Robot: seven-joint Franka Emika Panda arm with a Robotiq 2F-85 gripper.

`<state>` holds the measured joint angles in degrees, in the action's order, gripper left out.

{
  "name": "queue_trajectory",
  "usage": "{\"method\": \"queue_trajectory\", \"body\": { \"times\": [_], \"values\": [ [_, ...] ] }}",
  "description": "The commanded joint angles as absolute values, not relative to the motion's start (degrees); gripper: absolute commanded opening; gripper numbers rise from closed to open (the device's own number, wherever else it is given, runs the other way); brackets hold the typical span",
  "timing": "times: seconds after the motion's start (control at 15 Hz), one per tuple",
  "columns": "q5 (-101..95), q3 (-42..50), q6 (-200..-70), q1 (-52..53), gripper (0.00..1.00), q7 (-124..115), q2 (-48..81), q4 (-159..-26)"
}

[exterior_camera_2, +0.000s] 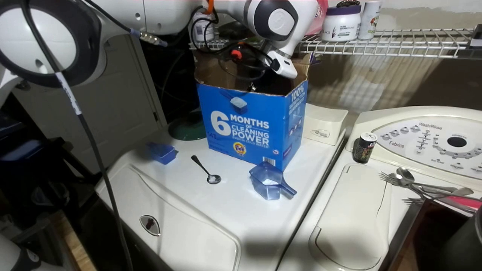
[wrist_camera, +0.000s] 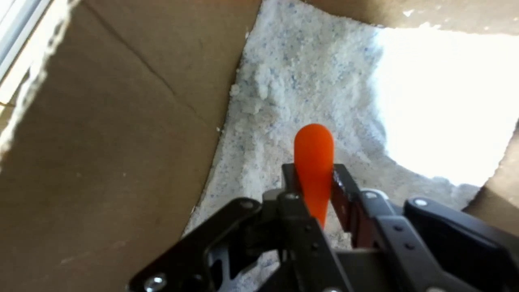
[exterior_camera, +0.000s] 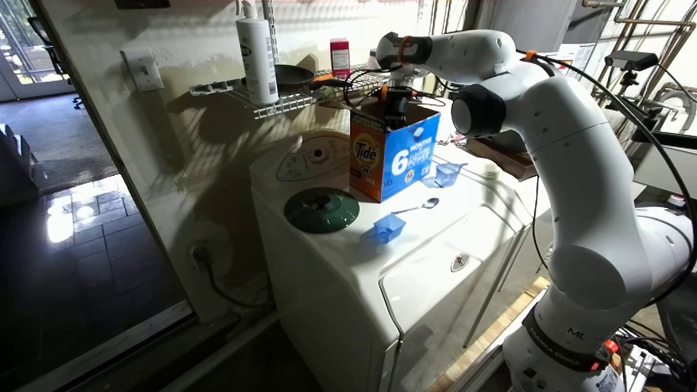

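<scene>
Gripping an orange stick [wrist_camera: 314, 148], the pincer [wrist_camera: 313, 174] hangs inside the box [exterior_camera_2: 241, 126]; the stick juts past its fingertips [wrist_camera: 289, 178].

White bottle [exterior_camera: 257, 62] and dark pan [exterior_camera: 293, 77] on a wire shelf [exterior_camera: 283, 107], purple-lidded jar [exterior_camera_2: 340, 28] also shelved, glossy green lid [exterior_camera: 326, 220] lying flat, dark can [exterior_camera_2: 364, 149] near a loose pile of cutlery [exterior_camera_2: 437, 187]

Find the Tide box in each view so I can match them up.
In an exterior view: Tide box just right of centre, a bit high, orange and blue faces showing.
In an exterior view: Tide box near centre, a bit high, blue faces showing.
Wrist view: seen from inside, brown inner wall filling the left.
Shared landmark: its cut top edge, upper left in the wrist view.
</scene>
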<state>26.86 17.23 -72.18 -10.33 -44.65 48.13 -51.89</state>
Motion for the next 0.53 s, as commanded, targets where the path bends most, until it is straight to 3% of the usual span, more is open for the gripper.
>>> {"method": "queue_trajectory", "body": {
  "times": [0.0, 0.47],
  "values": [
    [24.16, 19.16, -76.61, -6.83, 0.06, -45.27, 43.26, -58.63],
    [21.11, 22.67, -84.14, -1.11, 0.06, -46.19, 35.56, -69.99]
  ]
}}
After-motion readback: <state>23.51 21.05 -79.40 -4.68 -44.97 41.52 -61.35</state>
